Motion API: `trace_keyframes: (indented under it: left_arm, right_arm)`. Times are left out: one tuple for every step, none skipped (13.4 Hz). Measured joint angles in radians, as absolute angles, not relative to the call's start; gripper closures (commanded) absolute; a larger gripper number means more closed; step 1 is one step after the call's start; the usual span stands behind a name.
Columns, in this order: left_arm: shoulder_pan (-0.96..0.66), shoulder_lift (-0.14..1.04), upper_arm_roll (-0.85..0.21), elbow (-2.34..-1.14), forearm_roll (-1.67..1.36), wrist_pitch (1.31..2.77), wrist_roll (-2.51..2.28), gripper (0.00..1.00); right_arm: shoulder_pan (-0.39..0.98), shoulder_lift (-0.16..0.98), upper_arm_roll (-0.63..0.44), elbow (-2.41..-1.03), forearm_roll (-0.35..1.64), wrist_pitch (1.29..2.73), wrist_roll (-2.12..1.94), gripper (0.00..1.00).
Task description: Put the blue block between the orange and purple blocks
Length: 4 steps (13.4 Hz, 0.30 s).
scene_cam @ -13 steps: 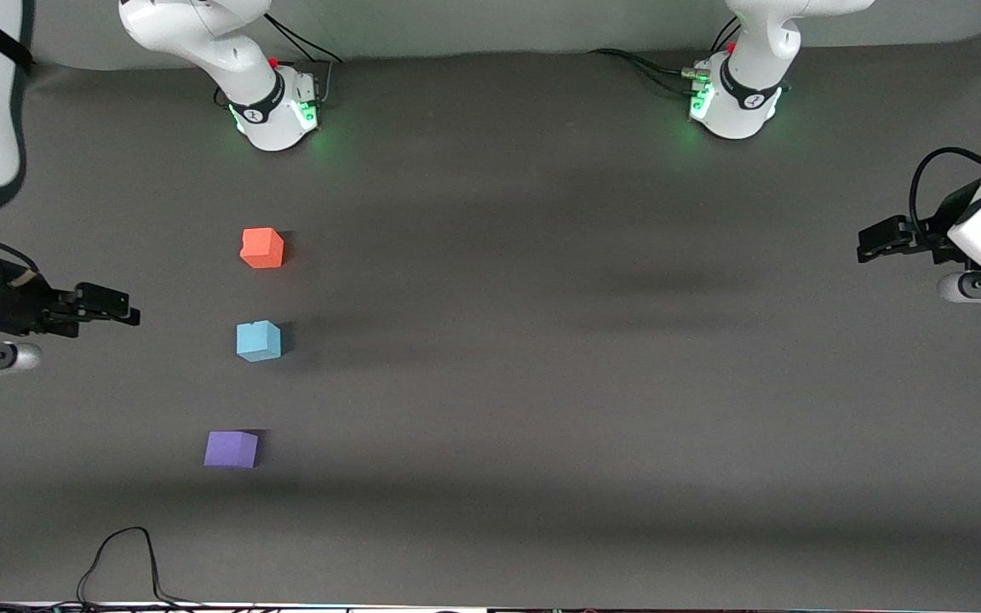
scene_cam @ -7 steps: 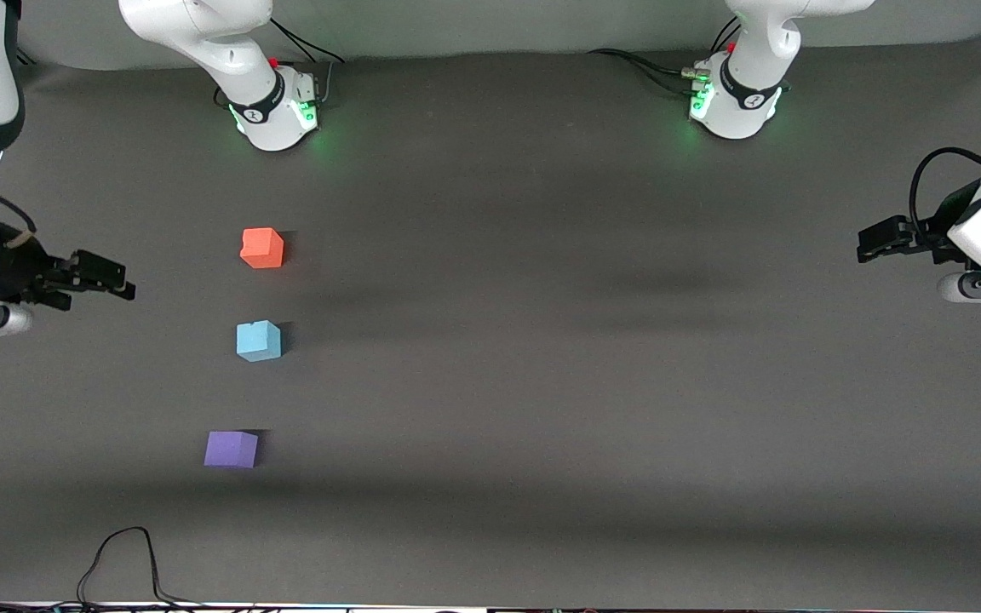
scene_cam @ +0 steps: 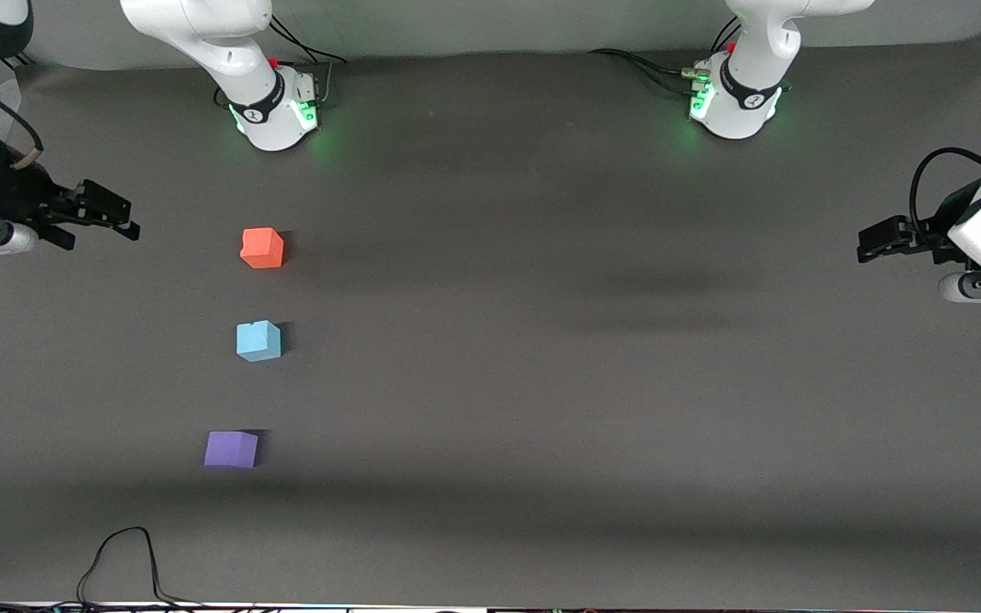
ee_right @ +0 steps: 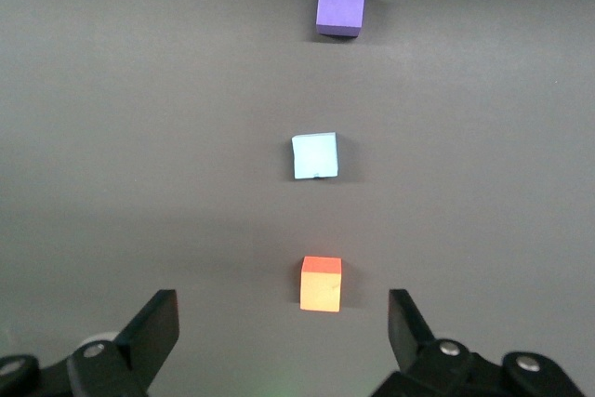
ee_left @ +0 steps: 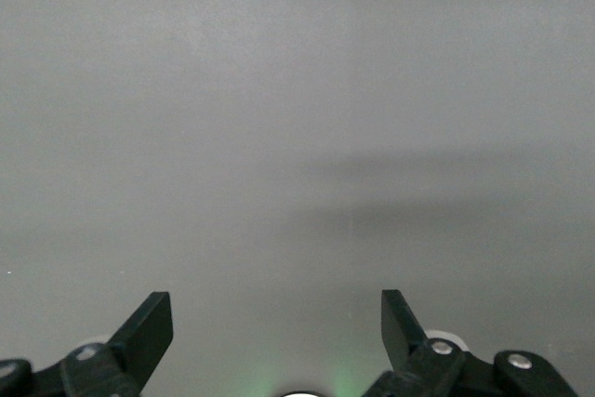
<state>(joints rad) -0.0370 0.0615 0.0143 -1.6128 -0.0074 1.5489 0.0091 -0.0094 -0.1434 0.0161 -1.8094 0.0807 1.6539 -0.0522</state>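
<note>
The blue block sits on the dark table between the orange block, which is farther from the front camera, and the purple block, which is nearer. All three stand apart in a rough line. The right wrist view shows the orange block, the blue block and the purple block in a row. My right gripper is open and empty, up in the air at the right arm's end of the table, beside the orange block. My left gripper is open and empty, waiting at the left arm's end.
The two arm bases stand along the table's back edge. A black cable loops onto the table near its front edge. The left wrist view shows only bare table.
My right gripper has moved away from the front camera, from level with the blue block to level with the orange block. The blocks and the left arm have not moved.
</note>
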Motion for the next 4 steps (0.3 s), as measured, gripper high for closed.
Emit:
trace_keyframes:
  left_arm:
    - [-0.037, 0.061, 0.014, -1.613, -0.007, 1.549, 0.009, 0.0]
    - [-0.037, 0.061, 0.014, -1.613, -0.007, 1.549, 0.009, 0.0]
    - [-0.037, 0.061, 0.014, -1.613, -0.007, 1.549, 0.009, 0.0]
    - [-0.037, 0.061, 0.014, -1.613, -0.007, 1.549, 0.009, 0.0]
  right_arm:
    - [-0.007, -0.148, 0.021, -1.815, 0.081, 1.657, -0.046, 0.0]
    - [-0.006, -0.148, 0.023, -1.82, 0.08, 1.663, -0.042, 0.0]
    - [-0.006, -0.148, 0.022, -1.822, 0.079, 1.668, -0.042, 0.0]
    - [-0.008, -0.148, 0.02, -1.824, 0.078, 1.669, -0.042, 0.0]
